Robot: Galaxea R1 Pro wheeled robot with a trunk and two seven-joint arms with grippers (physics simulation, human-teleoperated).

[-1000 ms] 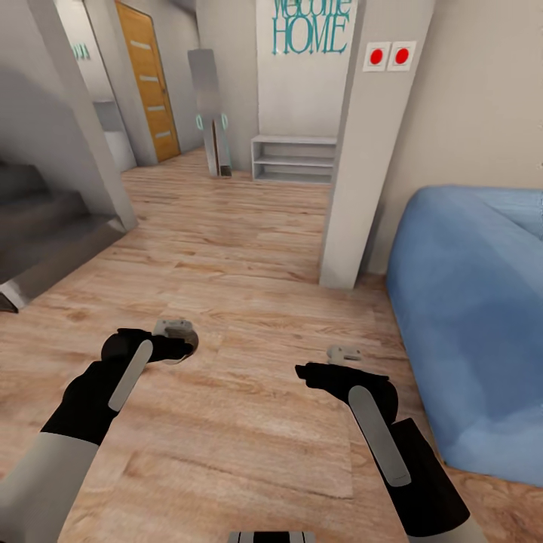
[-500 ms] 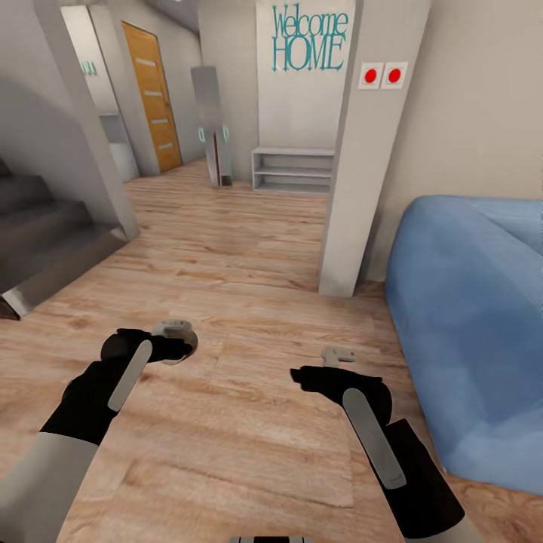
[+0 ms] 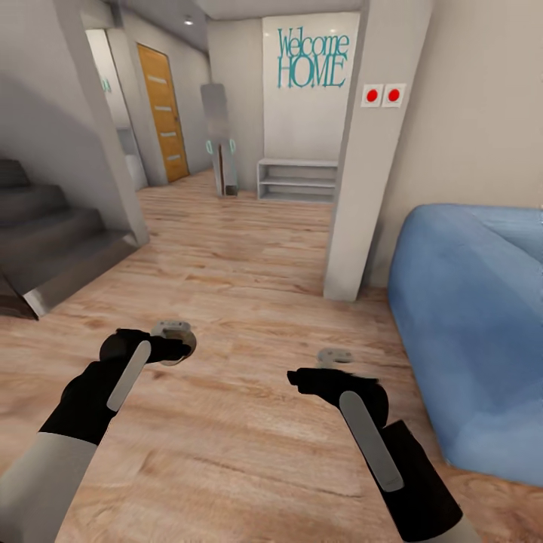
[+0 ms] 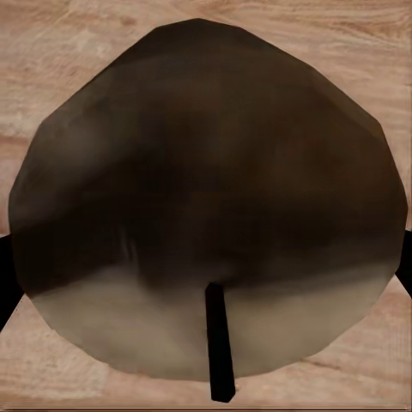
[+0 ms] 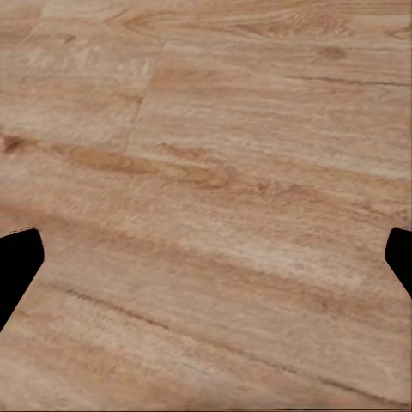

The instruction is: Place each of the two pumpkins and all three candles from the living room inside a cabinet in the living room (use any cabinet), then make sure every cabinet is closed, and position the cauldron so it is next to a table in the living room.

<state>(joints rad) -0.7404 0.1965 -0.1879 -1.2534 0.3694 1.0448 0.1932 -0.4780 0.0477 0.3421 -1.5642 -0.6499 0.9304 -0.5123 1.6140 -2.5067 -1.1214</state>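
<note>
In the left wrist view a stubby tan-brown candle [image 4: 206, 197] sits end-on, its paler top and dark wick facing the camera, and my left gripper [image 4: 206, 275] is shut on it. From the head view the same candle [image 3: 188, 346] peeks out as a small round edge at my left gripper [image 3: 175, 348], held above the wooden floor. My right gripper [image 3: 299, 378] is open, with bare floor planks between its black fingertips [image 5: 17, 266]. The pumpkins, cabinet and cauldron are out of view.
A blue sofa [image 3: 475, 317] fills the right side. Ahead at the right stands a white pillar [image 3: 369, 166] with two red buttons. Grey stairs [image 3: 45, 234] rise at the left. A low white shelf [image 3: 296, 179], a mirror [image 3: 220, 136] and an orange door [image 3: 162, 113] lie down the hallway.
The whole head view has shifted a little, so the camera has moved. Both arms keep their pose and the candle stays in the left gripper.
</note>
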